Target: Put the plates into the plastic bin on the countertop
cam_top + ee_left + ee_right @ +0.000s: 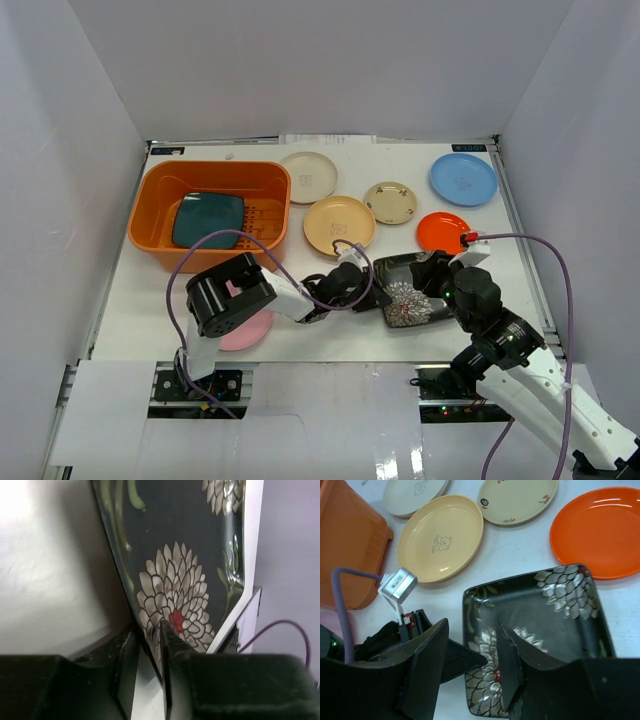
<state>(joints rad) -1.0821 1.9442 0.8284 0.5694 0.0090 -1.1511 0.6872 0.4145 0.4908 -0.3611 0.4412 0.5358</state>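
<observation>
A square black floral plate [412, 300] [545, 615] lies on the countertop [150, 290] between the two arms. My left gripper [378, 290] [147, 625] is shut on its left rim, one finger on the flowered face [185, 555] and the other under the edge. Over the same plate's right part hovers my right gripper [443, 268] [471, 625], open and holding nothing. The orange plastic bin [150, 200] [350, 545] stands at the back left with a teal square plate [207, 218] inside.
Round plates lie behind the black one: cream [308, 176], tan [339, 224] [442, 537], a smaller cream one [390, 202] [517, 497], orange [443, 232] [600, 530] and blue [463, 179]. A pink plate [245, 332] sits partly under the left arm. White walls close the sides.
</observation>
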